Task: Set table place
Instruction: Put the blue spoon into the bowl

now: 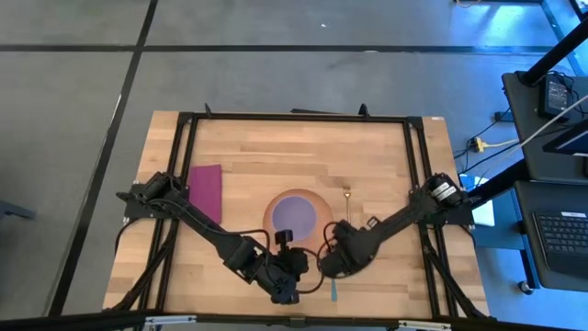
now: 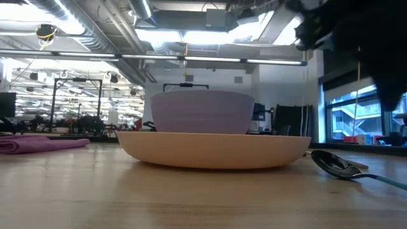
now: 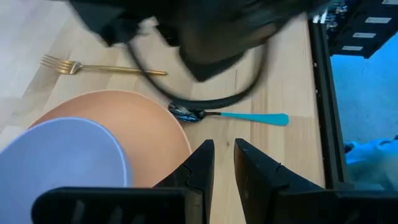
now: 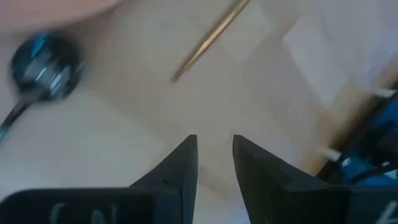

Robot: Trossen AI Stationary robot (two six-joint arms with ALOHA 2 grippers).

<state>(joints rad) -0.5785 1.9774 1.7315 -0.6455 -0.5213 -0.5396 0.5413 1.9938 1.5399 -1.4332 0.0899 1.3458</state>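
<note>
A peach-orange plate sits mid-table with a lavender bowl standing on it; both show in the low view. A magenta napkin lies flat to the plate's left. A gold fork lies to its right. A teal-handled spoon lies nearer, its bowl by the plate's rim. My left gripper hovers by the plate's near-right edge, open by a narrow gap and empty. My right gripper hovers over bare wood between the spoon and the fork, narrowly open and empty.
The table has bare wood along its far half and at its near left. Both arms crowd the near middle, just in front of the plate. A black frame runs around the tabletop.
</note>
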